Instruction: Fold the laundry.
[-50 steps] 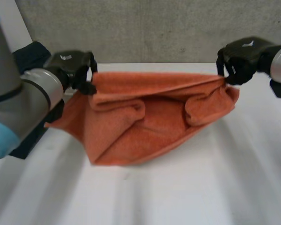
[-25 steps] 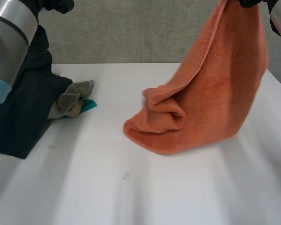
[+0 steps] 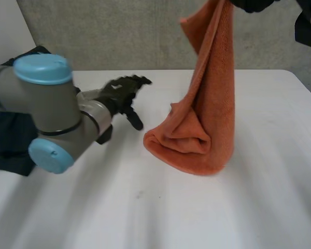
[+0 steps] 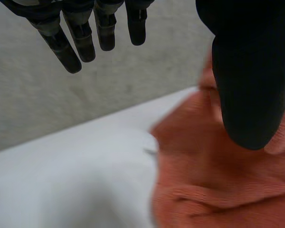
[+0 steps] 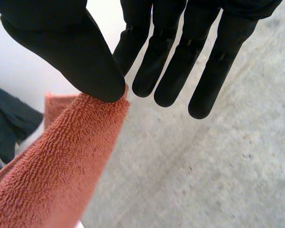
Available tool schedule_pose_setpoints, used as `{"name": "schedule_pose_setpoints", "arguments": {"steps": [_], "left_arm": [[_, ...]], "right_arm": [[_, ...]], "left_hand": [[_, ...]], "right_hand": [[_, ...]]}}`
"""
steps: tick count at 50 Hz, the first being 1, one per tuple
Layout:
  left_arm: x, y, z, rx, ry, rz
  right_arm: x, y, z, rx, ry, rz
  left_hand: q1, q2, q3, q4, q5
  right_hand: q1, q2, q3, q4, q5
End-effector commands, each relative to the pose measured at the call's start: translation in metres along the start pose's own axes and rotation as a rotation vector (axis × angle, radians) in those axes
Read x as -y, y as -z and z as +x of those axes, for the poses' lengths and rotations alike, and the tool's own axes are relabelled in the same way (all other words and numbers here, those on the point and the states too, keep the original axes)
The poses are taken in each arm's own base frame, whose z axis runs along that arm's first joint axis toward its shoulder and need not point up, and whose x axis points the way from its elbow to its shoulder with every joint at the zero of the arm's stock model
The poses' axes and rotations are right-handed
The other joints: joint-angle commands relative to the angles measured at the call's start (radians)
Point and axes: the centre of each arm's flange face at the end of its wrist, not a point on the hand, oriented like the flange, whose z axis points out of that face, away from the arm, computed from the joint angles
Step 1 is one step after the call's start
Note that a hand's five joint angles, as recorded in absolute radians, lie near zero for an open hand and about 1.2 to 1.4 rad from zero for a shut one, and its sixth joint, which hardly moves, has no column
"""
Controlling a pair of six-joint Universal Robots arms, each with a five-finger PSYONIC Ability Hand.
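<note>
R hand (image 5: 180, 47) pinches corner of orange terry towel (image 3: 212, 104) high so it drapes; L hand (image 3: 122, 93), released & empty, beside bunched bottom end.

A white worktop (image 3: 145, 218) is seen spreading across the head view, its matt surface crossed by faint grey streaks. A small dark speck (image 3: 139, 195) is found on it toward the near side (whether a mark or a crumb cannot be told). The worktop's far edge is met by a grey concrete wall (image 3: 109, 36), whose face is mottled and finely pitted. A pale, smooth panel (image 3: 8, 23) is set before the wall at its left end, its edge running at a slant. In the left wrist view the white surface and the grey wall are seen joined along a straight line.
</note>
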Motion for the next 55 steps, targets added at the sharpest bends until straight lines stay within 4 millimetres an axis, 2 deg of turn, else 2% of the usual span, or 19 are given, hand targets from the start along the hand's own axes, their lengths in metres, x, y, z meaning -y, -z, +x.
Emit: {"name": "schedule_pose_setpoints", "arguments": {"steps": [1,3,5,8,9,12,13,16,17,19,20,25,27,30,36,40,46,54,55], "left_arm": [[-0.031,0.001,0.054,-0.139,0.012,-0.119],[-0.042,0.002,0.066,-0.161,0.031,-0.156],[-0.049,0.005,0.074,-0.176,0.058,-0.184],[-0.055,0.013,0.083,-0.180,0.114,-0.233],[-0.055,0.014,0.083,-0.177,0.123,-0.239],[-0.035,0.017,0.071,-0.111,0.153,-0.203],[-0.016,0.018,0.053,-0.035,0.161,-0.153],[0.014,0.024,0.033,0.046,0.151,-0.067],[0.034,0.028,0.022,0.083,0.137,-0.001],[0.053,0.030,0.012,0.102,0.115,0.069],[0.071,0.032,0.005,0.103,0.094,0.136],[0.096,0.032,0.001,0.032,0.060,0.223],[0.093,0.033,0.006,-0.012,0.055,0.203],[0.073,0.033,0.017,-0.086,0.049,0.121],[0.021,0.040,0.028,-0.102,-0.018,-0.062],[-0.001,0.053,0.030,-0.088,-0.088,-0.145],[-0.020,0.083,0.035,-0.096,-0.147,-0.225],[-0.027,0.106,0.036,-0.100,-0.198,-0.227],[-0.028,0.108,0.036,-0.101,-0.201,-0.233]], "right_arm": [[0.029,0.013,-0.015,0.033,-0.035,0.059],[0.036,0.015,-0.017,0.030,-0.035,0.072],[0.038,0.015,-0.016,0.012,-0.031,0.076],[0.037,0.013,-0.012,-0.020,-0.024,0.067],[0.034,0.013,-0.010,-0.025,-0.020,0.058],[0.015,0.009,-0.001,-0.053,-0.005,-0.007],[0.002,0.007,0.005,-0.070,0.007,-0.050],[-0.020,0.004,0.015,-0.091,0.016,-0.115],[-0.035,0.002,0.020,-0.105,0.017,-0.155],[-0.050,0.001,0.025,-0.124,0.010,-0.197],[-0.066,-0.001,0.029,-0.140,-0.001,-0.237],[-0.106,-0.006,0.023,-0.120,-0.044,-0.337],[-0.119,-0.007,0.016,-0.097,-0.062,-0.374],[-0.141,-0.004,-0.003,-0.040,-0.100,-0.458],[-0.173,0.002,-0.016,-0.014,-0.225,-0.591],[-0.191,0.000,-0.021,0.003,-0.312,-0.630],[-0.209,-0.007,-0.035,0.127,-0.309,-0.642],[-0.235,-0.011,-0.091,0.394,-0.234,-0.626],[-0.239,-0.011,-0.103,0.434,-0.230,-0.620]], "left_hand": [[-0.022,-0.032,-0.038,-0.028,-0.051],[-0.022,-0.032,-0.038,-0.028,-0.051],[0.169,0.159,0.152,0.162,0.140],[1.024,1.014,1.007,1.017,0.995],[1.198,1.188,1.181,1.192,1.169],[1.200,1.190,1.183,1.193,1.171],[1.200,1.190,1.183,1.193,1.171],[1.200,1.190,1.183,1.193,1.171],[1.200,1.190,1.183,1.193,1.171],[1.200,1.190,1.183,1.193,1.171],[1.200,1.190,1.183,1.193,1.171],[1.200,1.190,1.183,1.193,1.171],[1.200,1.190,1.183,1.193,1.171],[1.200,1.190,1.183,1.193,1.171],[1.200,1.190,1.183,1.193,1.171],[1.200,1.190,1.183,1.193,1.171],[1.200,1.190,1.183,1.193,1.171],[1.200,1.190,1.183,1.193,1.171],[1.200,1.190,1.183,1.193,1.171]], "right_hand": [[0.276,0.217,0.207,0.198,0.200],[0.276,0.217,0.207,0.198,0.200],[0.276,0.217,0.207,0.198,0.200],[0.276,0.217,0.207,0.198,0.200],[0.276,0.217,0.207,0.198,0.200],[0.276,0.217,0.207,0.198,0.200],[0.276,0.217,0.207,0.198,0.200],[0.276,0.217,0.207,0.198,0.200],[0.276,0.217,0.207,0.198,0.200],[0.276,0.217,0.207,0.198,0.200],[0.276,0.217,0.207,0.198,0.200],[0.276,0.217,0.207,0.198,0.200],[0.276,0.217,0.207,0.198,0.200],[-0.400,-0.459,-0.470,-0.478,-0.477],[-0.795,-0.854,-0.864,-0.873,-0.871],[-0.857,-0.916,-0.927,-0.936,-0.934],[-0.854,-0.914,-0.924,-0.933,-0.931],[-0.854,-0.914,-0.924,-0.933,-0.931],[-0.854,-0.914,-0.924,-0.933,-0.931]]}}
